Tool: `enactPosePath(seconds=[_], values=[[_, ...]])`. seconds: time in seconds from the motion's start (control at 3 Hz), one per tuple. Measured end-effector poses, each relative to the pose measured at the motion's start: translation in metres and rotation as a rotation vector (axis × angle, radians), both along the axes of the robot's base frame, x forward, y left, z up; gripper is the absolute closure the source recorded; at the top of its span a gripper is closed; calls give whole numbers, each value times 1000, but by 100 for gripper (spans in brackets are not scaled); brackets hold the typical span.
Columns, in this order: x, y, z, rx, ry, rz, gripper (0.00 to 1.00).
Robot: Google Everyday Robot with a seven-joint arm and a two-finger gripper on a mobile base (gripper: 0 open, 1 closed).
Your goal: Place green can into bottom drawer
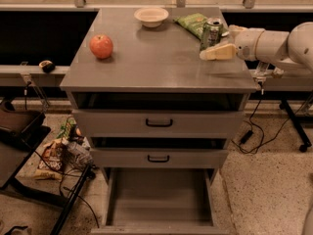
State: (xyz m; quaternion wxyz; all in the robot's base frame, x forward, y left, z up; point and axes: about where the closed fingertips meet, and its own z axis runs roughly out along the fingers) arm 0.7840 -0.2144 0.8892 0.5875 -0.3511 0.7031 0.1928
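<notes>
The green can (211,32) stands upright at the right rear of the grey cabinet top (156,58), just in front of a green chip bag. My gripper (219,43) reaches in from the right at can height and is open. Its near pale finger (217,52) lies just in front of and beside the can. The far finger (230,30) shows behind the can. The can stands on the top and is not lifted. The bottom drawer (159,197) is pulled out at floor level, with a bare grey floor.
A red apple (101,46) sits at the left of the top and a white bowl (151,16) at the rear. The green chip bag (192,23) lies behind the can. Two upper drawers with black handles (159,123) are shut. Snack packets and cables (61,151) lie on the floor left.
</notes>
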Motion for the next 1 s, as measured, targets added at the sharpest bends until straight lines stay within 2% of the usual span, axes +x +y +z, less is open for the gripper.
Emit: enactPosePath(seconds=[0.33, 1.0], values=[[9, 6, -6, 16, 14, -3, 19], [29, 33, -12, 32, 19, 33, 65]])
